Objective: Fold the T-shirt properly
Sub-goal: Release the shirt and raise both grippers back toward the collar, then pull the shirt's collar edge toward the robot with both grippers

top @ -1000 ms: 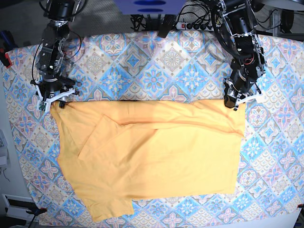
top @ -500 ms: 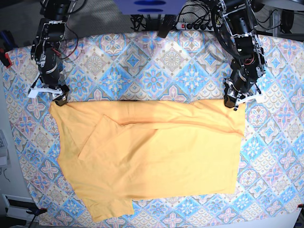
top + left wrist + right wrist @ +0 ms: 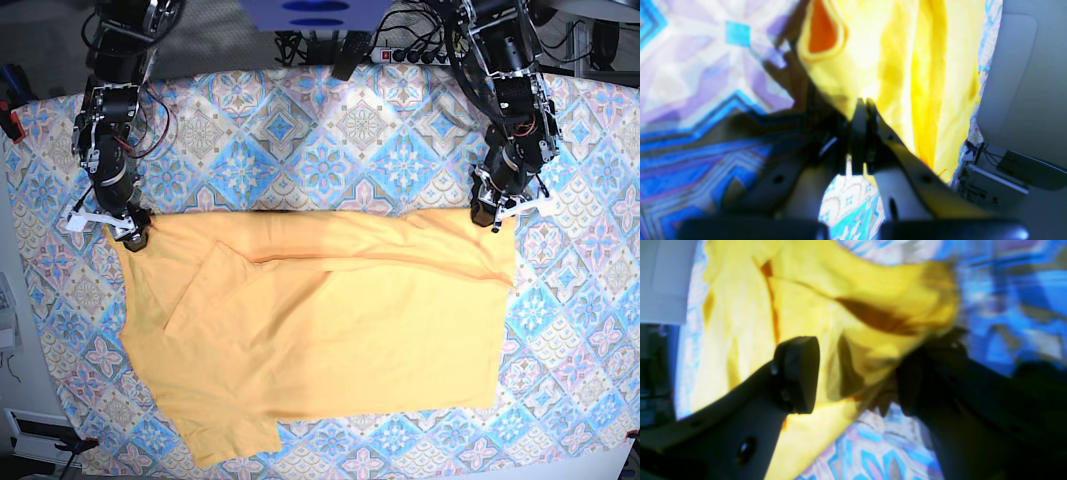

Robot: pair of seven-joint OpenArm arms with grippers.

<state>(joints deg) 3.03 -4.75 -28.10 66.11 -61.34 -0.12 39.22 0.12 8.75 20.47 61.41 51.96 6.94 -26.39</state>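
- T-shirt [image 3: 320, 330], mustard yellow, lies spread flat on the patterned tablecloth [image 3: 330, 150], filling the near half of the table, its bottom edge close to the table's near edge.
- Its far edge runs straight across the middle of the table, from my right claw to my left claw.
- One sleeve is folded inward over the body on the side of my right arm, making a slanted flap.
- My left claw [image 3: 492, 212] sits at the far corner of the shirt toward the table's right edge in the base view; its jaws are clenched, pinching the shirt's edge between them.
- From my left wrist, the two fingers [image 3: 858, 133] meet tight together with yellow cloth [image 3: 907, 66] bunched right at their tips and a hem loop just beyond.
- My right claw [image 3: 125, 225] stands at the opposite far corner of the shirt, toward the table's left edge in the base view.
- From my right wrist, its jaws stand wide apart, one finger [image 3: 796, 373] over the yellow cloth [image 3: 740, 323] and the other dark finger beside a rumpled corner of the shirt; the cloth lies between them, not gripped.
- A power strip [image 3: 405, 52] and cables lie beyond the table's left edge in the base view.
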